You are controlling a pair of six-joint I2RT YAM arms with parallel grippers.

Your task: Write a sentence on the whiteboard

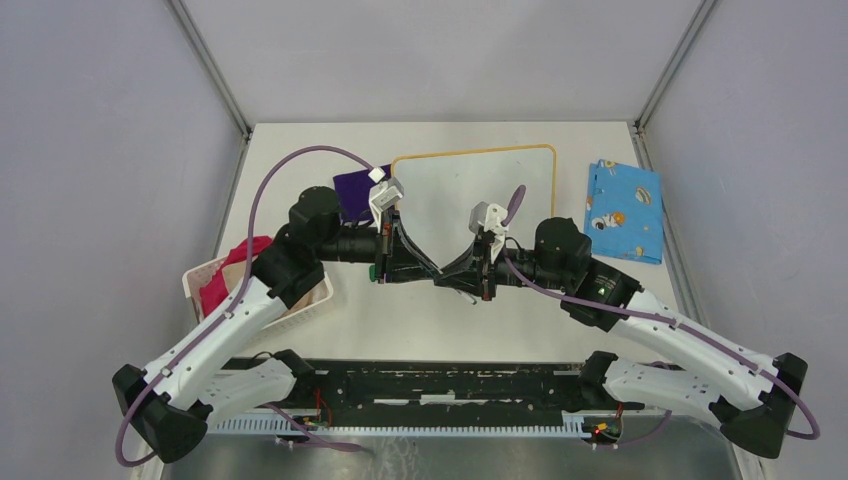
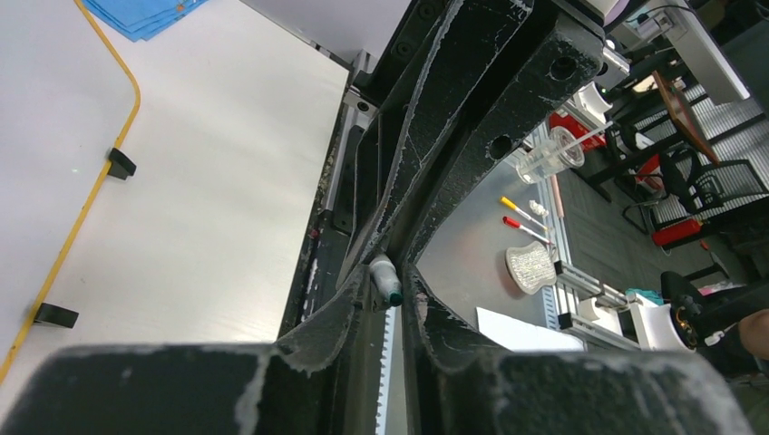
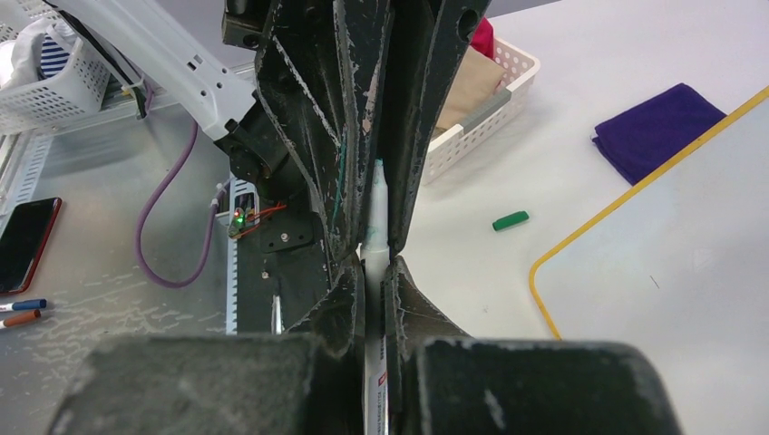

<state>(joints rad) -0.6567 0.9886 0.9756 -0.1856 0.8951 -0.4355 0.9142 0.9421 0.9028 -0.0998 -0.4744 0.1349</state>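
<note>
The whiteboard [image 1: 450, 185] lies flat at the back middle, its yellow-orange frame also showing in the left wrist view [image 2: 54, 109] and the right wrist view [image 3: 671, 299]. No sentence shows on its visible surface. Both grippers meet tip to tip above the table in front of it. My right gripper [image 1: 450, 278] [image 3: 374, 263] is shut on a white-barrelled marker [image 3: 374, 213]. The marker's green tip [image 2: 392, 292] pokes between the fingers of my left gripper [image 1: 425, 270] [image 2: 388, 285], which are still slightly open around it. A green cap [image 3: 510, 220] lies on the table near the board.
A purple cloth [image 1: 355, 188] lies left of the board and a blue patterned cloth [image 1: 623, 210] to its right. A white basket [image 1: 215, 285] with red and tan cloths stands at the left edge. A black rail [image 1: 430, 385] runs along the near edge.
</note>
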